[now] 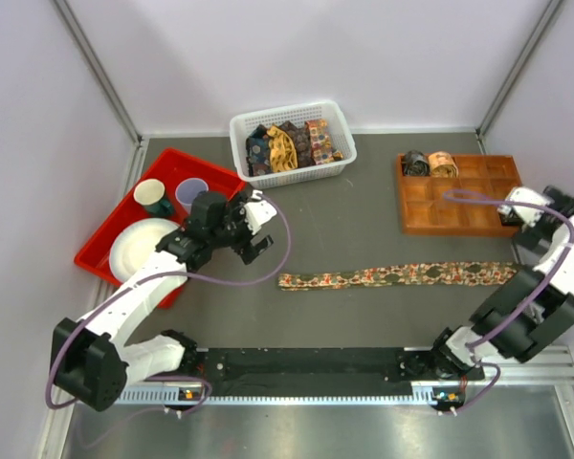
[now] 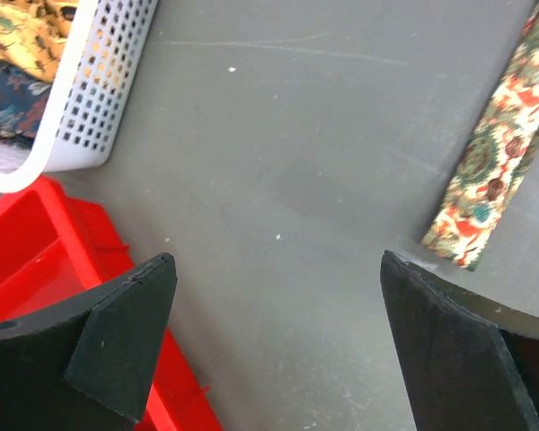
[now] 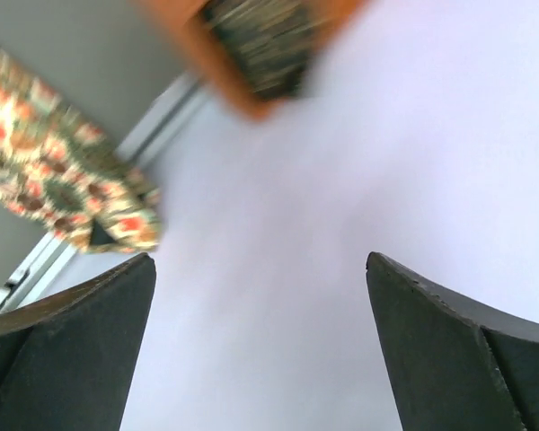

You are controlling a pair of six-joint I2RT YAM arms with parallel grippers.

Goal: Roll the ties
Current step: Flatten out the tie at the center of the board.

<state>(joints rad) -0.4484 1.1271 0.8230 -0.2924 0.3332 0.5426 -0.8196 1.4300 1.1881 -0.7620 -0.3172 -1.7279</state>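
Observation:
One long tie, tan with orange-red motifs, lies flat across the middle of the table. Its narrow end shows right of my left gripper, which hangs open over bare table with nothing between its fingers. In the top view the left gripper is left of the tie and in front of the basket. Three rolled ties sit in the wooden tray. My right gripper is open and empty by the tray's right end. Its blurred view shows a dark rolled tie in a tray corner.
A white basket of unrolled ties stands at the back centre. A red tray at the left holds a plate and two cups. Walls enclose the table, and the right one is close to my right gripper.

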